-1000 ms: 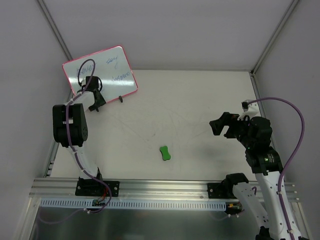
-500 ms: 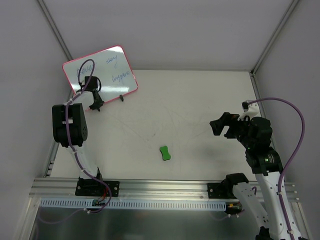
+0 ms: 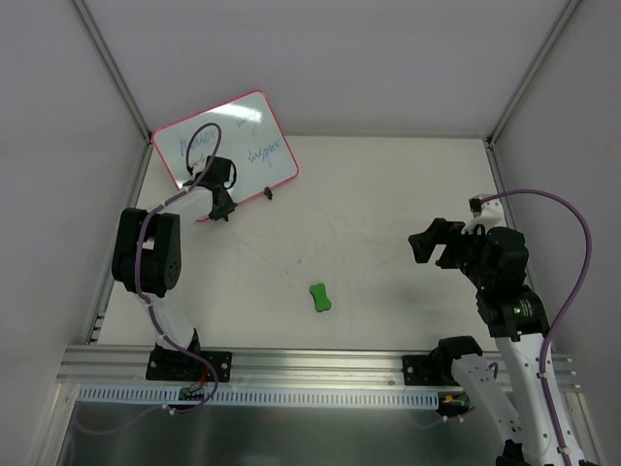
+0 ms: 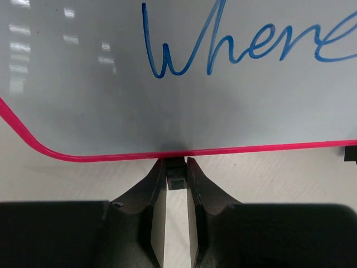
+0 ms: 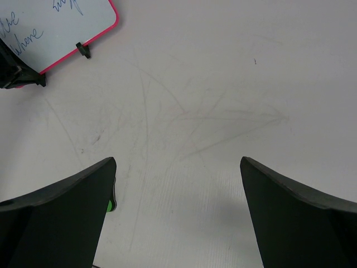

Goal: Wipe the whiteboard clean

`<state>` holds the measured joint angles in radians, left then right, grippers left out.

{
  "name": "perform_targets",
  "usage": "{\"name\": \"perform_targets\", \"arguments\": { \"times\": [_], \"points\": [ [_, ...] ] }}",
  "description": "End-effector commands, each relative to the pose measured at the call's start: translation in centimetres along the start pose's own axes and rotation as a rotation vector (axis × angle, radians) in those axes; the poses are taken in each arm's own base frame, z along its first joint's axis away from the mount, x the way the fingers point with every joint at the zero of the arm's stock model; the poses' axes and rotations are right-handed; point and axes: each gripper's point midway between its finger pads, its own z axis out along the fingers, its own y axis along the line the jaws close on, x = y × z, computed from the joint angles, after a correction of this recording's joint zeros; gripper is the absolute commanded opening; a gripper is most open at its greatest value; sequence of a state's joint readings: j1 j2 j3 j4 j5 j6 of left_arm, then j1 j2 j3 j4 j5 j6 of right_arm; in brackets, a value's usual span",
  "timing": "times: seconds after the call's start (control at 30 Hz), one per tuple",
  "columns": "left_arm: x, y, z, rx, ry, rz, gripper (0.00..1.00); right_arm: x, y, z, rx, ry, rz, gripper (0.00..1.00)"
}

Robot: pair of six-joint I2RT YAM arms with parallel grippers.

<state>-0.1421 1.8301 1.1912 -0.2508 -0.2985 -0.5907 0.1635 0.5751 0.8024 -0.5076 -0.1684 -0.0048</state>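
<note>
The whiteboard, white with a pink-red frame and blue writing, stands tilted at the table's back left. It fills the left wrist view and shows at the top left of the right wrist view. My left gripper is shut on the board's small black left foot, right under the frame's lower edge. The other black foot rests on the table. My right gripper is open and empty above the table at the right. The green bone-shaped eraser lies alone near the table's middle front.
Grey walls and metal corner posts close in the white table at the back and sides. An aluminium rail runs along the near edge with the arm bases. A sliver of the eraser shows beside my right gripper's left finger.
My left gripper has dragged the whiteboard to the right and slightly inward, away from the left wall, holding its foot. The right arm and the eraser have not moved.
</note>
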Motion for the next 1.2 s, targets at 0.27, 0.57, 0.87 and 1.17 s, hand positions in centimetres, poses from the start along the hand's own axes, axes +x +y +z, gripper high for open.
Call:
{"name": "perform_targets", "arguments": {
  "times": [0.27,0.57,0.87,1.17],
  "points": [
    [6.6,-4.8,-3.2,0.082,0.089,-0.175,0.0,-0.8,0.2,-0.4,-0.006,-0.031,-0.036,0.99],
    [9.4,-6.7,-4.7,0.07,0.093,-0.199,0.1,-0.4,0.4,-0.4,-0.021,-0.02,-0.029,0.99],
    [6.9,-7.6,-7.8,0.145,0.035,-0.168,0.71,0.0,0.4,-0.6,-0.028,-0.026,-0.028,0.99],
    [-1.0,-7.0,-15.3,0.266,-0.234,0.081,0.99,-0.1,0.9,-0.8,-0.054,-0.028,-0.043,0.99]
  ]
}}
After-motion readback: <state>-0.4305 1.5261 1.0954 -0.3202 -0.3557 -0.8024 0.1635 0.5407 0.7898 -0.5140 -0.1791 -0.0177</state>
